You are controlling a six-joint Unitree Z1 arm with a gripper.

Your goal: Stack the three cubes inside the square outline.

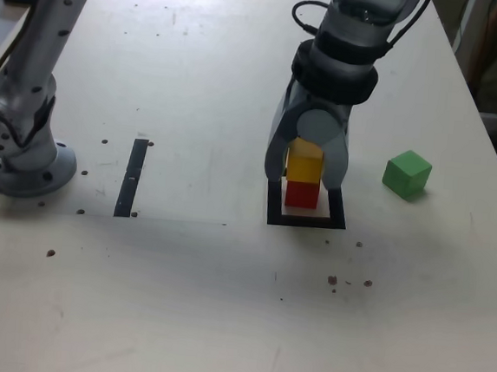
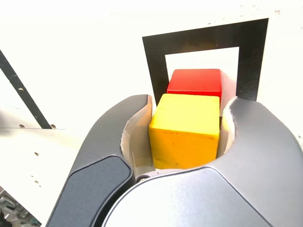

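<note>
While straddling the yellow cube point(image 2: 184, 130) atop the red cube point(image 2: 195, 81) with claw point(image 1: 306, 167) spread apart, hangs over the square outline point(image 1: 307, 222), left of the green cube point(image 1: 406, 175).

Yel cube point(image 2: 184, 127) on red cube point(image 2: 196, 81) in blk sq outline point(image 2: 208, 38); grn cube point(image 1: 406, 175) outside

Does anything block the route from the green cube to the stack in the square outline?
On the table, nothing visible lies between the green cube and the square outline; the gripper, however, straddles the yellow cube above the red cube, occupying the stack.
</note>
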